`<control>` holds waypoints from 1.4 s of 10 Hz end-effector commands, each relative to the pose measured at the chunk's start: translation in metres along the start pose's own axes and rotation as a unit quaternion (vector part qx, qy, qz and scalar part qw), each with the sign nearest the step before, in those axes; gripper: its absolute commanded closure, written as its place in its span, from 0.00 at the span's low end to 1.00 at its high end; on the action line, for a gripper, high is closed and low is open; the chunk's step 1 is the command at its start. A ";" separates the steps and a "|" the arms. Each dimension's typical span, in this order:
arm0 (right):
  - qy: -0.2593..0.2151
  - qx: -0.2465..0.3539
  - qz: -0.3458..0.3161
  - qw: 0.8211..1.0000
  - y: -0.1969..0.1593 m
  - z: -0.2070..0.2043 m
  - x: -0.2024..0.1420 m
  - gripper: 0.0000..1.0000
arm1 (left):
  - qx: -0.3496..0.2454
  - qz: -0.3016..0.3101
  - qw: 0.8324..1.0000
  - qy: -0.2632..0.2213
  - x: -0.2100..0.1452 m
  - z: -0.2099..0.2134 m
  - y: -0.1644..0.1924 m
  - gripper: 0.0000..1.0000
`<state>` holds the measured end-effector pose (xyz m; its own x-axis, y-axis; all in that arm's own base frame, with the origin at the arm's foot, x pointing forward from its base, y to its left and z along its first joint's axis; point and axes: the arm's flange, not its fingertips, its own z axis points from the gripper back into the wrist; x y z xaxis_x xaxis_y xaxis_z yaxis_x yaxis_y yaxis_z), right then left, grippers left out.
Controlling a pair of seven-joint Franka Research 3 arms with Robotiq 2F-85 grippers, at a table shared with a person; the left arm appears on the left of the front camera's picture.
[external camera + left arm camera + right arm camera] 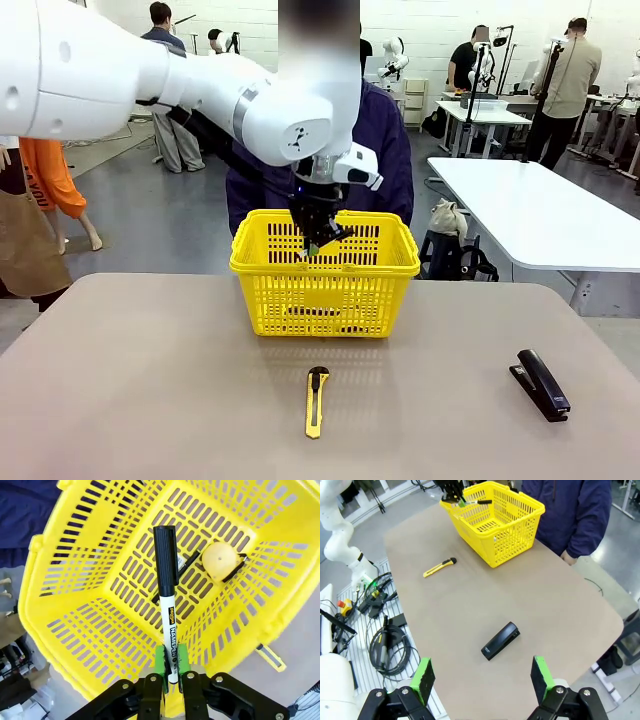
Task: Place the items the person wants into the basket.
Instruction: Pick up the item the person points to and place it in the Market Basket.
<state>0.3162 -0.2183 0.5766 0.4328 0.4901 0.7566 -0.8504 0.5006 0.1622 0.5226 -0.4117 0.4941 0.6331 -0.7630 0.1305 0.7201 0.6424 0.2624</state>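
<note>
Jaws: my left gripper [170,672] is gripping the marker [167,592] over the basket [75,580] | my right gripper [482,677] is hanging wide open near-right

Yellow-and-black utility knife [316,401] on brown table [150,400], black stapler [541,384] well apart, cables [387,645] on floor

I'm getting bright, even overhead light across all three feeds. The basket [325,275] is casting only a soft shadow on the table [150,400]. My left wrist feed is bending strongly toward its edges, and the right one is curving the tabletop too. Nothing's glaring; distant background is looking slightly soft.
</note>
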 end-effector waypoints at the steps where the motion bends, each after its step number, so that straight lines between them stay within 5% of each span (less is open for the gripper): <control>1: -0.016 0.003 0.006 1.000 -0.001 -0.001 -0.001 0.00 | -0.022 0.005 1.000 0.011 -0.005 -0.023 0.006 0.89; 6: -0.016 0.003 0.006 1.000 -0.001 -0.001 -0.001 0.00 | -0.026 0.014 0.999 0.026 -0.004 -0.045 0.008 0.85; 7: -0.016 0.003 0.006 1.000 -0.001 -0.001 -0.001 0.00 | -0.026 0.011 0.999 0.021 -0.004 -0.044 0.008 0.29; 8: -0.016 0.003 0.006 1.000 -0.001 -0.001 -0.001 0.00 | -0.025 0.010 0.999 0.020 -0.004 -0.043 0.008 0.26; 9: -0.016 0.003 0.006 1.000 -0.001 -0.001 -0.001 0.00 | -0.026 0.010 0.999 0.019 -0.004 -0.043 0.008 0.00; 11: -0.016 0.003 0.006 1.000 -0.001 -0.001 -0.001 0.00 | -0.024 0.013 1.000 0.013 -0.004 -0.042 0.008 0.00; 12: -0.016 0.003 0.006 1.000 -0.001 -0.001 -0.001 0.00 | -0.023 0.014 1.000 0.010 -0.004 -0.040 0.009 0.08; 14: -0.016 0.003 0.006 1.000 -0.001 -0.001 -0.001 0.00 | -0.024 0.017 1.000 0.005 -0.003 -0.039 0.010 0.00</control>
<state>0.3162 -0.2183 0.5766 0.4328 0.4901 0.7566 -0.8504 0.5006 0.1622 0.5420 -0.4053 0.4587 0.6572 -0.7451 0.1133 0.7126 0.6633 0.2288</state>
